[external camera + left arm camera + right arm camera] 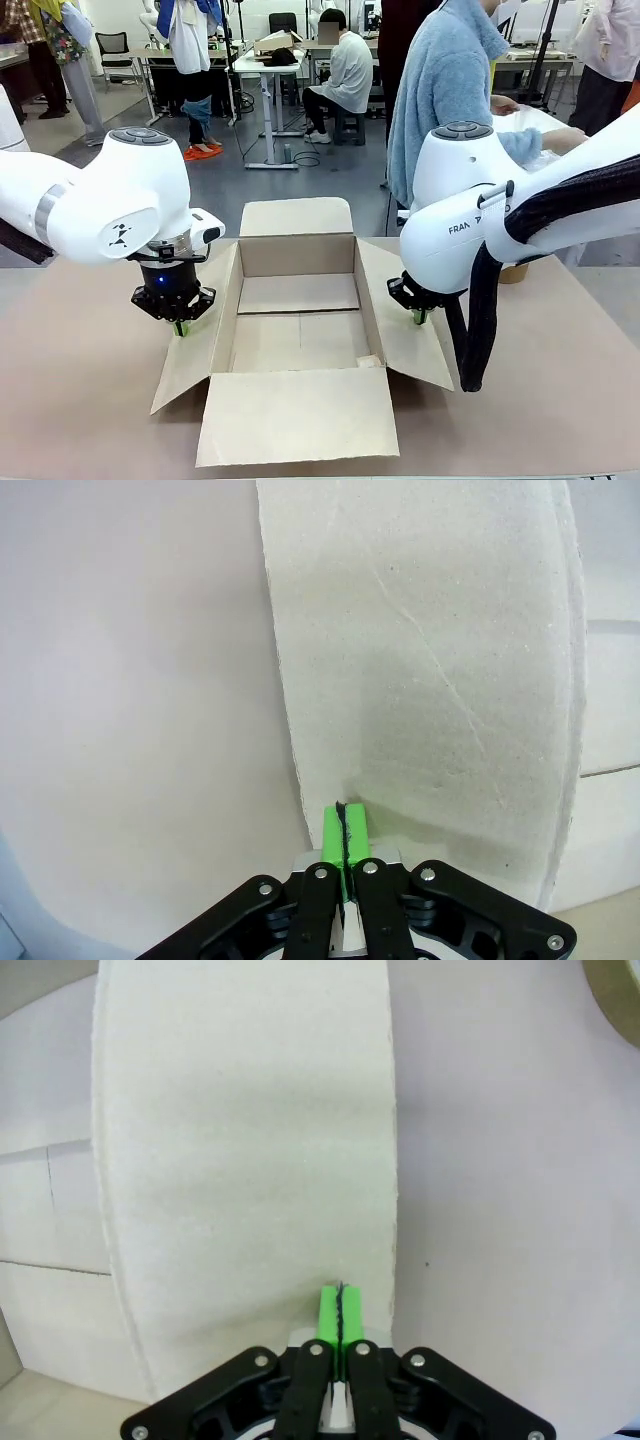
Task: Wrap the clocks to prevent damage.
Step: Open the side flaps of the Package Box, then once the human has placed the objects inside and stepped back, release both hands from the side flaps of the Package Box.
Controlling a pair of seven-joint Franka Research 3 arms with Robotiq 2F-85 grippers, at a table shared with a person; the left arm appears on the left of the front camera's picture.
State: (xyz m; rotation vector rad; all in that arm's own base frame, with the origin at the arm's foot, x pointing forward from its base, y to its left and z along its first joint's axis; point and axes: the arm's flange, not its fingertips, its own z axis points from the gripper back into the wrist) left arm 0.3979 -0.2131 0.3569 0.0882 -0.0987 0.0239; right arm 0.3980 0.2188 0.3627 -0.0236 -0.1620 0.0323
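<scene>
An open cardboard box sits mid-table with all flaps spread, and nothing shows inside it. The clocks are out of view. My left gripper is shut, its green pads pressed together and its tip down on the box's left flap. My right gripper is shut too, its pads together and its tip on the right flap. Across the table a person in a light blue top turns away toward white wrapping material on a side table.
A roll of tape lies on the table behind my right arm; its edge shows in the right wrist view. The brown table top stretches to both sides of the box. Other people and desks stand farther back.
</scene>
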